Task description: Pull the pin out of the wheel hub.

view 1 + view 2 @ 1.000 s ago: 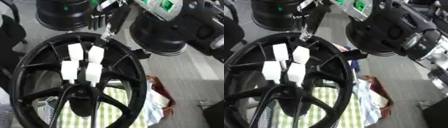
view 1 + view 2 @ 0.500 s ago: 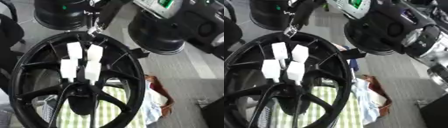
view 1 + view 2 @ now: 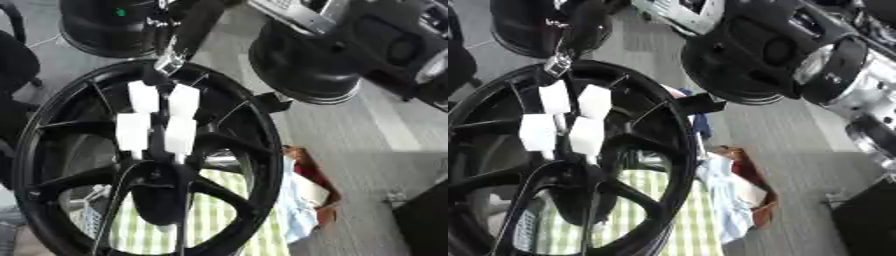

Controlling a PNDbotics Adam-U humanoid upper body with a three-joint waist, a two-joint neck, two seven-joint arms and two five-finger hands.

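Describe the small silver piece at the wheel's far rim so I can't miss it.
Find the big black spoked wheel filling the view's left. Above the four white blocks, on the far rim, sits the small silver piece, the only shiny metal there, tipping a dark bar from above.

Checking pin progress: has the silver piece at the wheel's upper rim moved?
Yes. The silver piece has shifted left along the wheel rim, from right of the white pads to above them.
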